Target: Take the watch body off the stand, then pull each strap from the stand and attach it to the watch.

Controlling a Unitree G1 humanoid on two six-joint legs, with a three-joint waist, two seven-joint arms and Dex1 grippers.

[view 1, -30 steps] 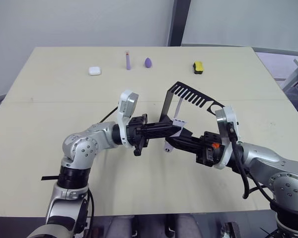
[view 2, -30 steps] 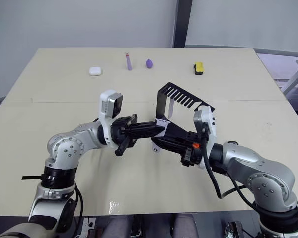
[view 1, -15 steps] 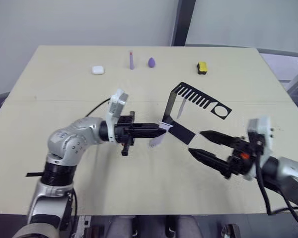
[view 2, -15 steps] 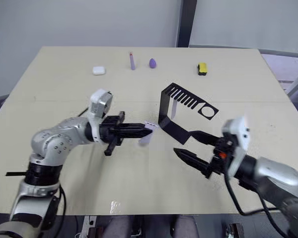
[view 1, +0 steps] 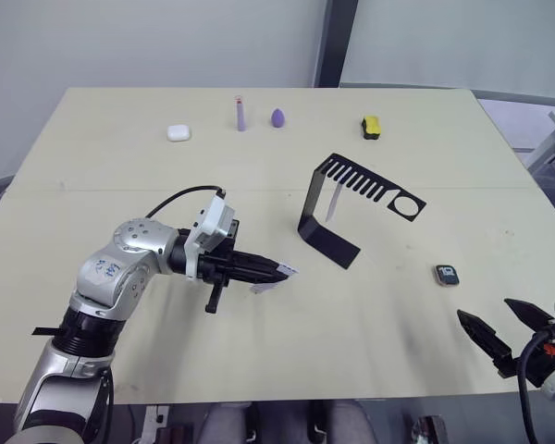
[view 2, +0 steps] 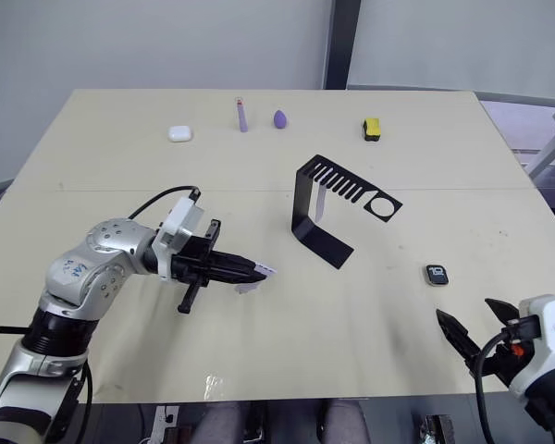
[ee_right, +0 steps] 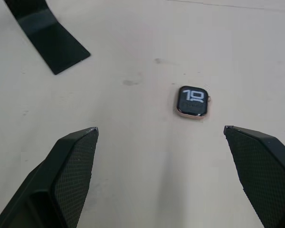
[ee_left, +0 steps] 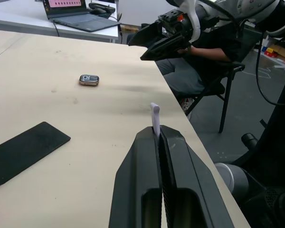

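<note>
Pale beige counter (view 1: 120,166), grey wall behind. Black sheet-metal C-shaped stand (view 1: 333,199) at centre; small copper-rimmed watch body (view 1: 447,275) lying near its base. Left gripper (view 1: 279,271) clamped on pale lavender silicone strap (view 1: 268,286); right gripper (view 1: 505,337) spread apart. Best to grip watch edges, align strap with slot.

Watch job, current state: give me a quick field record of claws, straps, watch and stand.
left claw: shut on a strap, held out over the table, left of the stand
right claw: open, holding nothing, near the table's front right edge
watch: lying flat on the table, screen up, off the stand, right of it
stand: upright on the table, centre
second strap: hanging from the stand's slotted arm
attached to watch: nothing yet
</note>
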